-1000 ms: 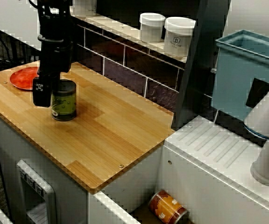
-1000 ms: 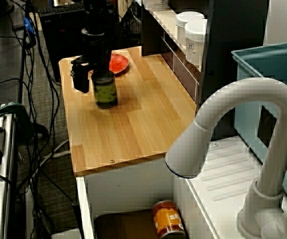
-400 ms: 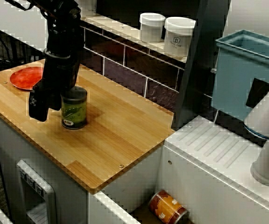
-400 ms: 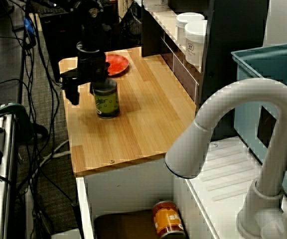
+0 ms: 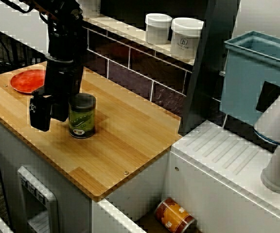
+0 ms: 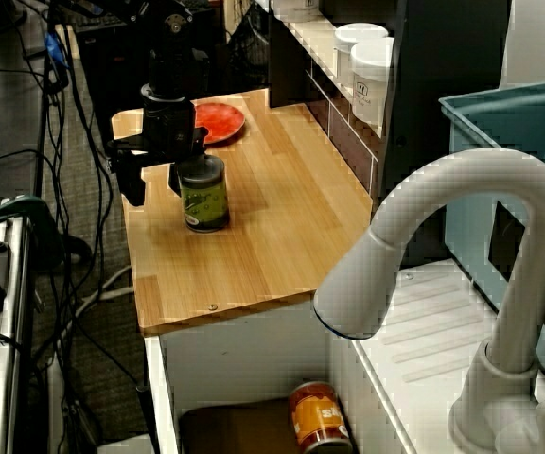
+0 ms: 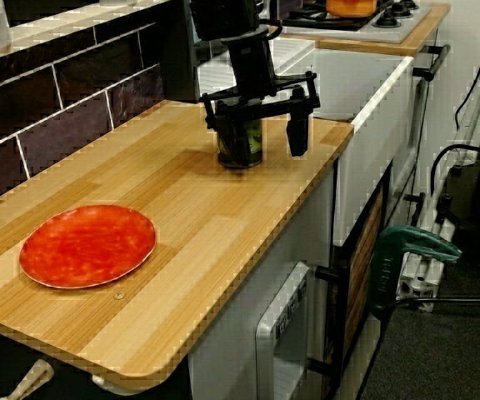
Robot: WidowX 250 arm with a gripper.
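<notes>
Shifted rightward along the wooden counter (image 5: pixel 125 141) since a second ago, the green can (image 5: pixel 82 116) stands upright beside the spread, unclamped fingers of the gripper (image 7: pixel 254 132), right of the red plate (image 5: pixel 27 80).

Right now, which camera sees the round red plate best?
The view from the counter's end: the round red plate lies whole and close. From the sink side, the black arm hides its edge; over the tap it looks small.
</notes>
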